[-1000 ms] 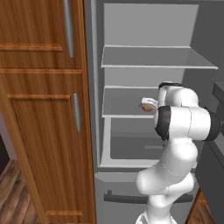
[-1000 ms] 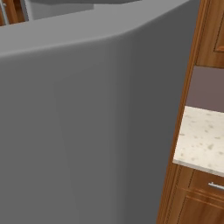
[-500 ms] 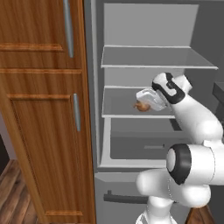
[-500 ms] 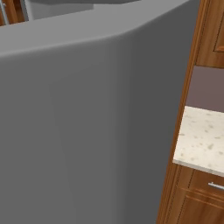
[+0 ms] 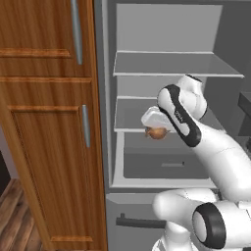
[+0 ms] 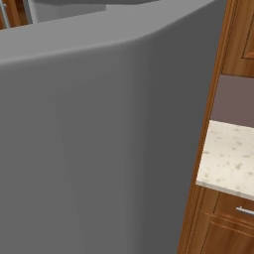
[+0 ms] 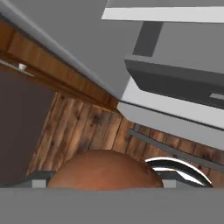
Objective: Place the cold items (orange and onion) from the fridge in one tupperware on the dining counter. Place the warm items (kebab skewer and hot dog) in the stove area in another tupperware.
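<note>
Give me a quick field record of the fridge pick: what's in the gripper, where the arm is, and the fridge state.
held item: brown onion, between the fingers
gripper: closed on the onion, in front of the middle shelf
hand view: onion above wood floor
fridge: open, shelves bare where visible
orange: not seen
left of fridge: wooden cabinet

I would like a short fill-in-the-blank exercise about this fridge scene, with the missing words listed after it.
1. The claw holds a round brown ____.
2. The fridge door stands ____.
3. Left of the fridge stands a tall cabinet made of ____.
4. In the hand view, the floor below is made of wooden ____.

Missing words: onion; open; wood; planks
</note>
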